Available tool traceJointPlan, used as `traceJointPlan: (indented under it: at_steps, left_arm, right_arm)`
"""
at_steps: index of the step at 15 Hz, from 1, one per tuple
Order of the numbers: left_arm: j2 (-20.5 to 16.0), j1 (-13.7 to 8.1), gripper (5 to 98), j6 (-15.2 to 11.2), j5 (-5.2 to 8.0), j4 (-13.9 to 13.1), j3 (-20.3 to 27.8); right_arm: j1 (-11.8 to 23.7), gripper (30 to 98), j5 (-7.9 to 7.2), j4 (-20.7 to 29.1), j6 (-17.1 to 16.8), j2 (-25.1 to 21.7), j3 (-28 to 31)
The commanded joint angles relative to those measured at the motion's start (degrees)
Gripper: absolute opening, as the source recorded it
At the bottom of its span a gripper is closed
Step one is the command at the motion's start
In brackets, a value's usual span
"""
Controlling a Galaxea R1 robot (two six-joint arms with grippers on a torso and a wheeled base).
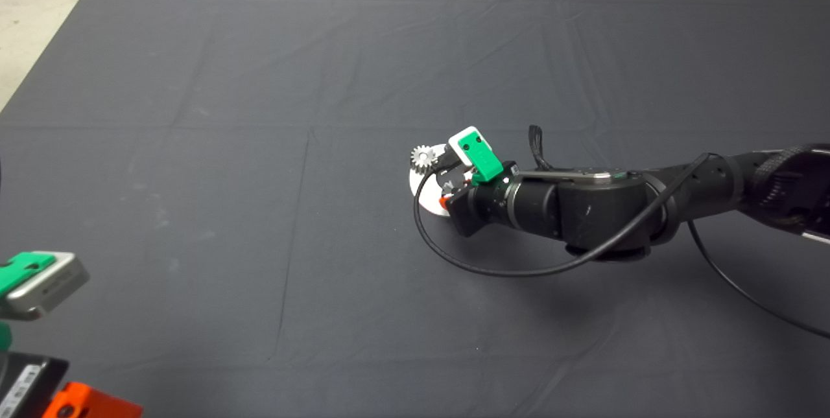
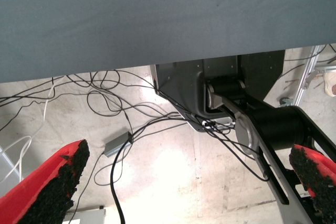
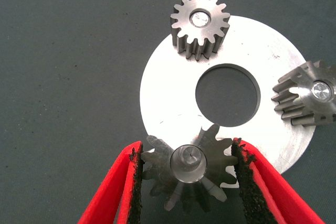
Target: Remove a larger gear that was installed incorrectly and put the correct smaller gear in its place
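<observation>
Two red fingers of the right gripper (image 3: 188, 167) pinch the dark steel toothed gear (image 3: 188, 170) on its peg above the silvery ring plate (image 3: 173, 98); a slanted grip could jam it.

— What do you have on the tabletop (image 1: 194, 113)?
— Your dark mat (image 1: 259, 48) covers it, creased in faint lines. One white ring plate (image 3: 168, 98) lies flat on the mat, right of centre, with a loose black cable (image 1: 493, 269) looping beside it.
</observation>
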Motion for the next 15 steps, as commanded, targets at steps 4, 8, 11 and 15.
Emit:
traceJointPlan:
  at_steps: [4, 8, 11, 15]
  left_arm:
    - [-1.7, 0.0, 97.8, 0.1, 0.28, -0.9, 0.9]
    - [-1.6, 0.0, 97.8, 0.1, 0.81, -0.9, 0.9]
    - [-1.6, 0.0, 97.8, 0.1, 0.81, -0.9, 0.9]
    - [-1.6, 0.0, 97.8, 0.1, 0.81, -0.9, 0.8]
  right_arm:
    - [1.4, 40.3, 0.49, -1.0, -0.7, 0.4, -0.1]
    - [1.4, 40.3, 0.61, 0.9, -0.8, 0.3, -1.3]
    - [1.3, 40.3, 0.67, 1.0, -0.8, 0.4, -2.1]
    - [1.3, 40.3, 0.93, 2.6, -1.5, 0.3, -2.9]
